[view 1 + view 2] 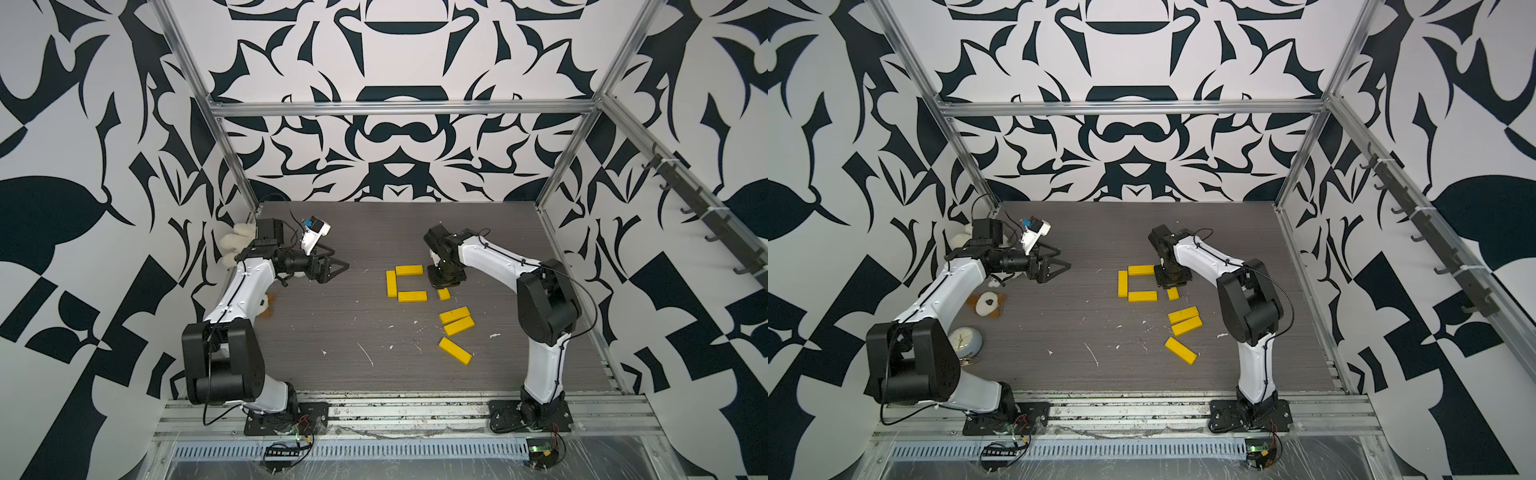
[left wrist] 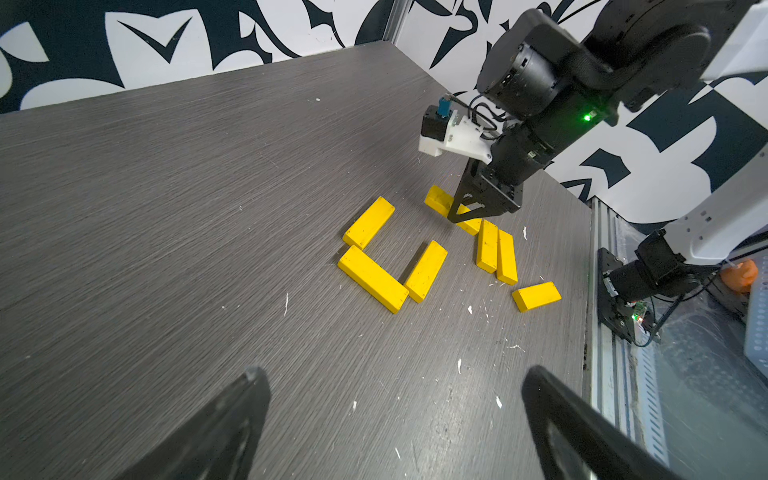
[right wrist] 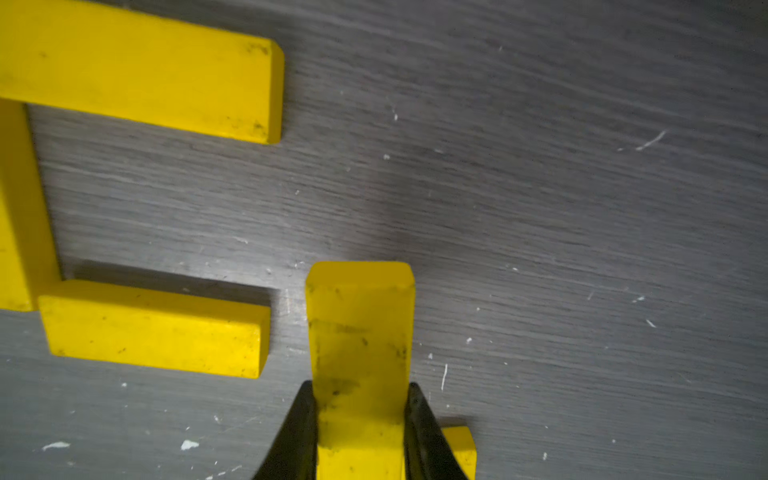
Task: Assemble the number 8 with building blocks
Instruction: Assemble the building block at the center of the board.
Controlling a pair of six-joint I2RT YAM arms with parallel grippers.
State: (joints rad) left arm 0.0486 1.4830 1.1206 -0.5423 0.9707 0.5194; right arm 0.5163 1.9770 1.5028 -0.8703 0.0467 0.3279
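On the scuffed grey wood-grain table [image 1: 332, 340], inside black-and-white patterned walls [image 1: 395, 158], we see three yellow bars [image 1: 391, 283] laid as a C and three loose bars [image 1: 454, 315] nearby; our right gripper [image 3: 360, 392] pinches a seventh bar [image 3: 360, 332] at the C's open side, and our left gripper [image 2: 395, 374] hangs spread.

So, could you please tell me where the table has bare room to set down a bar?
Bare table lies between the left gripper and the three placed bars, and along the back wall. It is crowded by the right gripper, shut on a fourth bar, beside the three loose bars.
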